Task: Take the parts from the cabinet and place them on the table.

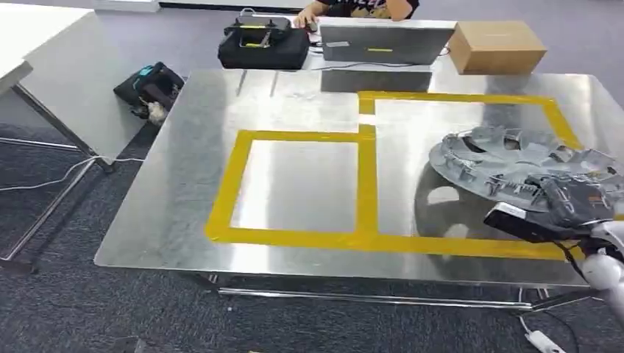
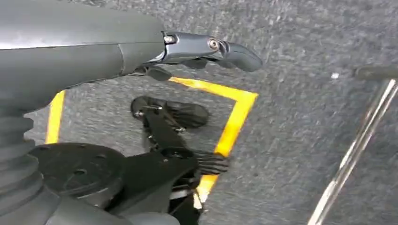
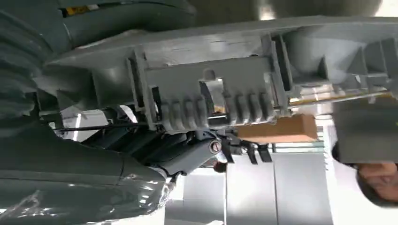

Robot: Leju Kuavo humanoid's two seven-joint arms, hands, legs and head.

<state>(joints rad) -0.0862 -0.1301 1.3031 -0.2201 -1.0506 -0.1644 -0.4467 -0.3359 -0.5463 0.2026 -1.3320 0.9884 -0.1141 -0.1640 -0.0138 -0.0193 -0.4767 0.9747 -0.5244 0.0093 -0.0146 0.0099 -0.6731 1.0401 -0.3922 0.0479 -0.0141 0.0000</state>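
Your right hand (image 1: 570, 202) grips the near rim of the grey ribbed wheel cover (image 1: 515, 165), held tilted over the steel table (image 1: 294, 243) inside the right yellow-taped box (image 1: 456, 99); releasing unevenly could let it slide, while your left hand (image 2: 206, 49) hangs empty, fingers loosely apart.

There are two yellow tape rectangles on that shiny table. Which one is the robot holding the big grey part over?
The far right rectangle. The grey part, held by the right hand, hangs over it, while the nearer left rectangle frames only bare metal table.
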